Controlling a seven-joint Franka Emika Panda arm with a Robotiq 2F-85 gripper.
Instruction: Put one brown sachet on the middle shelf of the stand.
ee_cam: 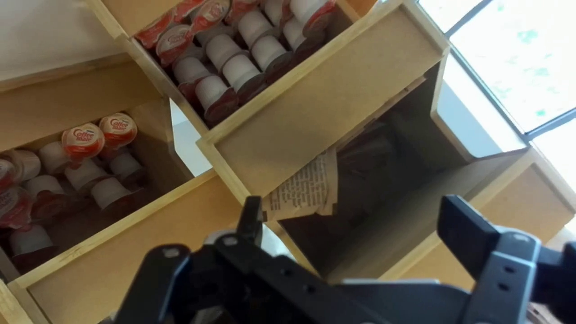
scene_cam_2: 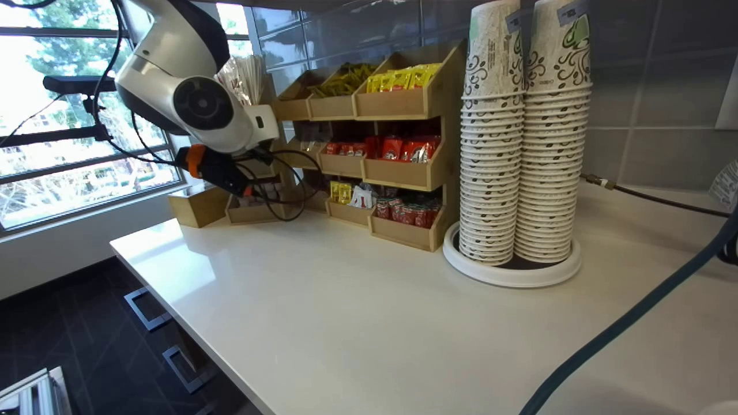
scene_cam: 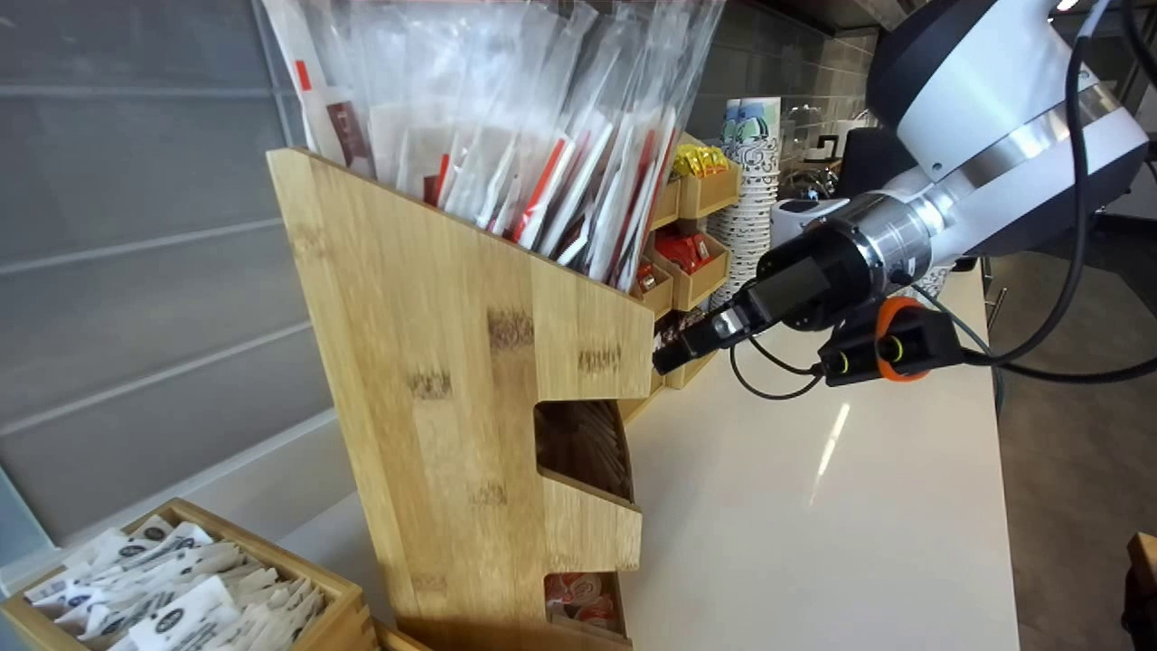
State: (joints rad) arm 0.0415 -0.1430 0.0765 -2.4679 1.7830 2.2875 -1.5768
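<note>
The bamboo stand (scene_cam: 461, 434) is tall, with wrapped straws on top; in an exterior view the arm partly hides it (scene_cam_2: 268, 95). Its middle shelf (scene_cam: 592, 511) has a dark recess, also in the wrist view behind a front panel (ee_cam: 328, 103). A brown sachet (ee_cam: 306, 189) with printed text pokes up over that panel at one end of the recess. My gripper (ee_cam: 351, 204) is open and empty, its fingers across the recess; one finger is beside the sachet's corner, contact cannot be told. In an exterior view the gripper (scene_cam: 664, 360) points at the stand's upper front.
Creamer cups (ee_cam: 238, 63) fill the bottom shelf. A wooden box (scene_cam: 348, 624) of white sachets stands beside the stand. A tiered rack (scene_cam_2: 398, 170) with red and yellow packets and paper cup stacks (scene_cam_2: 490, 184) stand along the wall on the white counter (scene_cam_2: 369, 323).
</note>
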